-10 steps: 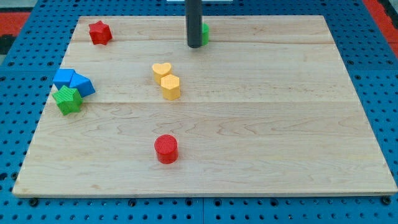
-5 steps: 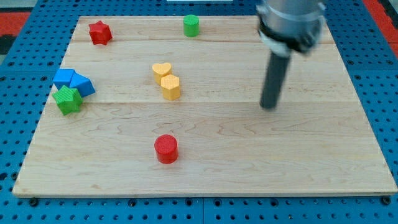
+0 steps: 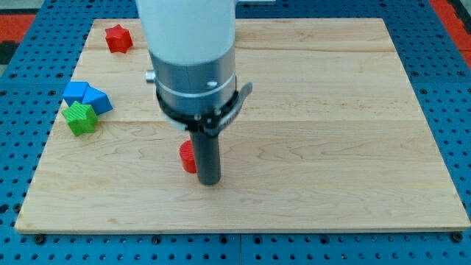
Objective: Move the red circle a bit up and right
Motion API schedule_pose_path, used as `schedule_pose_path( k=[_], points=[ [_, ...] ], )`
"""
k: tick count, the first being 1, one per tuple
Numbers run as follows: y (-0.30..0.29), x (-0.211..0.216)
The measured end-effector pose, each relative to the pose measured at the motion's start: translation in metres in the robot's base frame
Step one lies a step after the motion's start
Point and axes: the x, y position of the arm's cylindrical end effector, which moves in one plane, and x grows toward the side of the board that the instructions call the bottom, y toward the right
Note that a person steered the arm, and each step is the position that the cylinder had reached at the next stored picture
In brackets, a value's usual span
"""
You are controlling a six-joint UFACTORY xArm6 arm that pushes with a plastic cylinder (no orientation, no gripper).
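1. My tip [image 3: 210, 181] rests on the wooden board [image 3: 331, 147], in the lower middle of the view, at the end of the dark rod [image 3: 207, 154].
2. The red circle [image 3: 188, 157] sits just to the view's left of the rod, right against it; only its left edge shows, since the rod covers the rest. Whether they actually touch I cannot tell.
3. My tip lies slightly below and to the right of the visible part of the red circle.
4. There are no jaws on this arm, only the straight rod, so nothing opens or closes.
5. The arm's big white and grey body [image 3: 193, 59] fills the upper middle of the view and hides the board behind it.
6. A red star [image 3: 117, 38] lies near the board's top left corner, well apart from the red circle.
7. At the left edge, 2 blue blocks [image 3: 86, 96] sit pressed together, with a green star [image 3: 79, 118] touching them just below.
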Motion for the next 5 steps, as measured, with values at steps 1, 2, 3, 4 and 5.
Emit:
schedule_pose_path(
  k=[1,2,3,4,5],
  points=[
    [-0.072,-0.007],
    [-0.014,-0.061],
    [0.083,-0.087],
    [0.079,-0.050],
    [0.112,-0.054]
  ],
)
